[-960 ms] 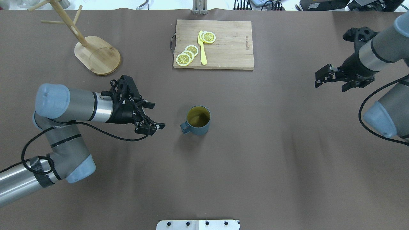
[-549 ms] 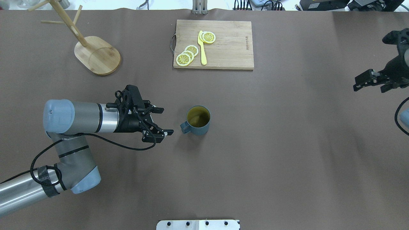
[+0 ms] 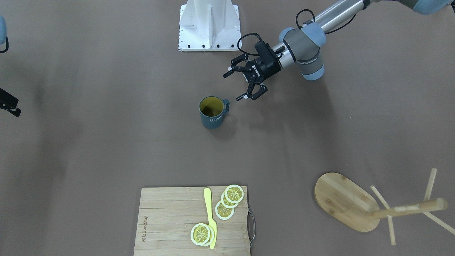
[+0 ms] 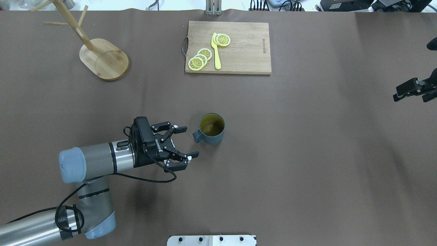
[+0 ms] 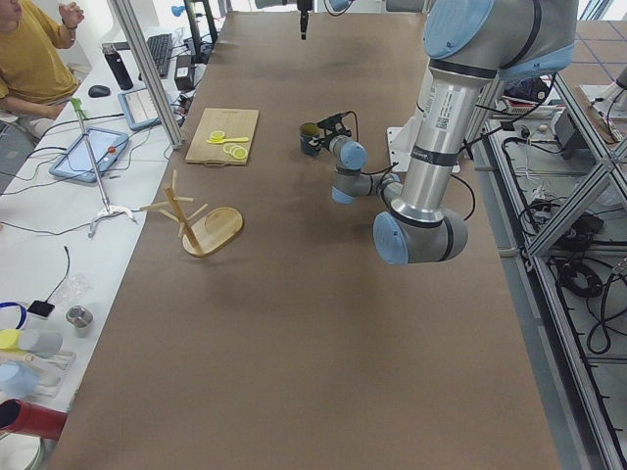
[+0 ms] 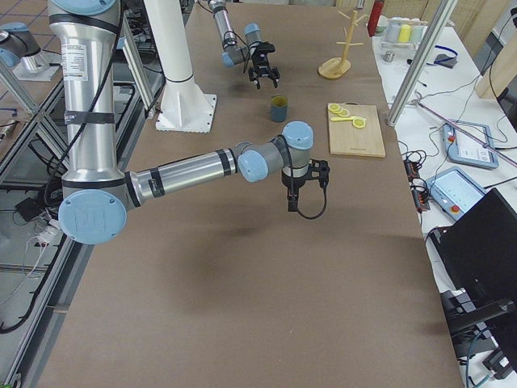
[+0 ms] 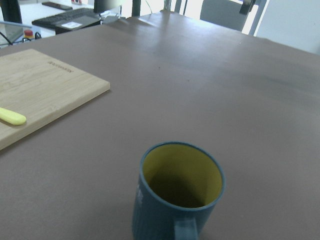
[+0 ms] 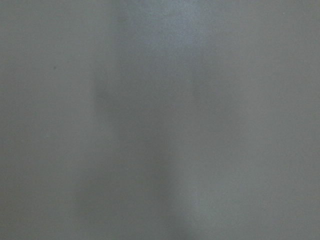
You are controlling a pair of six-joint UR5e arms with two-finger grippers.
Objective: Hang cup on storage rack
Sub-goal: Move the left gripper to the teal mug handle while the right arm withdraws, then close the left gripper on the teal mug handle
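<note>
- The cup point(image 4: 211, 128) stands upright near the middle of the table point(image 4: 290, 177). Its handle points toward the left arm, so the loop is the nearest part to reach.
- The left claw point(image 4: 191, 141) is spread wide and held level just beside the handle, not touching it. The gap looks meant to take in the handle or the wall.
- The storage rack point(image 4: 104, 58) stands at the far left, well apart from the cup. That side likely suits the left arm as carrier.
- The right claw point(image 4: 408, 89) hangs over the table's right half, away from the cup. It is spread wide.
</note>
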